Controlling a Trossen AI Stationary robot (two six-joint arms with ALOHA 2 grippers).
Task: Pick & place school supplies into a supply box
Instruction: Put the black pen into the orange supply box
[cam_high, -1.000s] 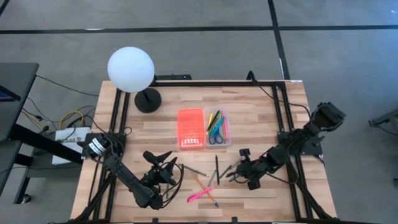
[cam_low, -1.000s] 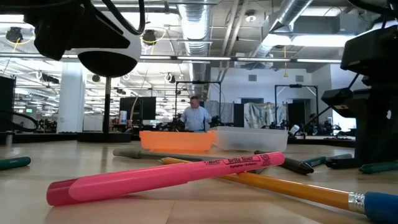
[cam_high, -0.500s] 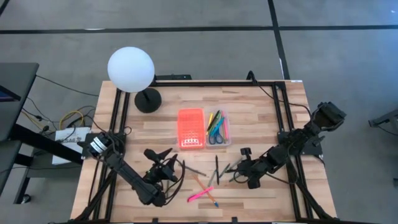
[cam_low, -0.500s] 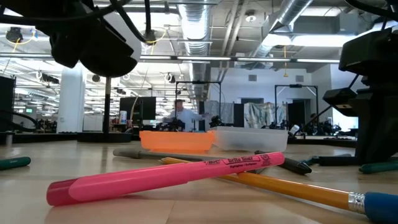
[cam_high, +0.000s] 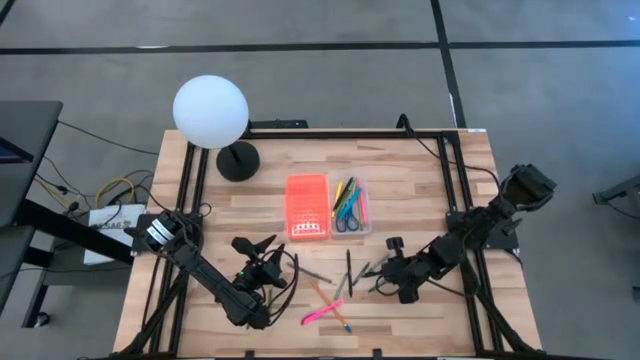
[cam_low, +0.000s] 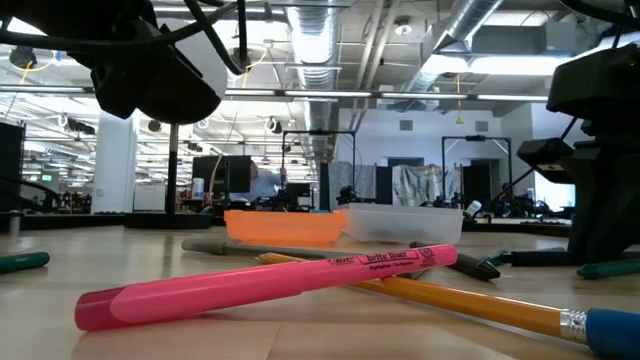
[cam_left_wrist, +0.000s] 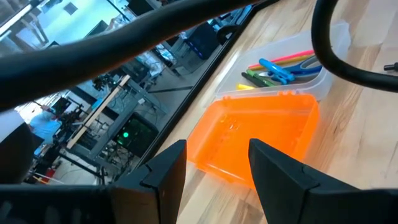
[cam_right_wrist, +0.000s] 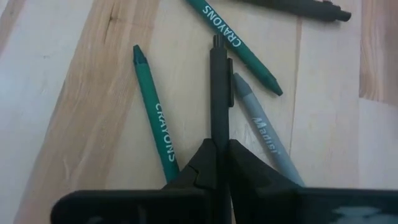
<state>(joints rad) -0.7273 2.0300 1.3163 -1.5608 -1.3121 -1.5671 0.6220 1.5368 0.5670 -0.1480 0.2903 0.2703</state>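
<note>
The supply box stands mid-table with its orange lid (cam_high: 307, 207) open beside the clear tray (cam_high: 349, 205). The tray holds blue-handled scissors and several coloured pens (cam_left_wrist: 280, 65). Loose school supplies lie nearer the front: a pink highlighter (cam_high: 322, 313), a yellow pencil (cam_low: 470, 300), three green crayons (cam_right_wrist: 155, 115), a grey marker (cam_right_wrist: 261, 143) and black pens (cam_high: 348, 272). My right gripper (cam_right_wrist: 217, 155) is shut on a black pen (cam_right_wrist: 217, 87). My left gripper (cam_left_wrist: 214, 168) hovers open to the left of the loose pens, facing the orange lid (cam_left_wrist: 261, 137). My right gripper pinches the black pen between its two fingers at the end nearest the wrist (cam_right_wrist: 217, 140). The fingers slant down from the table's right side and lie roughly along the pen. The pen stretches away from them and lies flat on the wood between the crayons and the grey marker.
A white globe lamp (cam_high: 211, 112) on a black foot stands at the far left corner. Black frame rails (cam_high: 455, 200) run along both sides of the table. Bare wood shows to the right of the clear tray and along the front edge.
My right gripper has shut on the black pen without shifting from its place. The pen lies where it was. My left gripper has swung slightly toward the far edge, still open.
</note>
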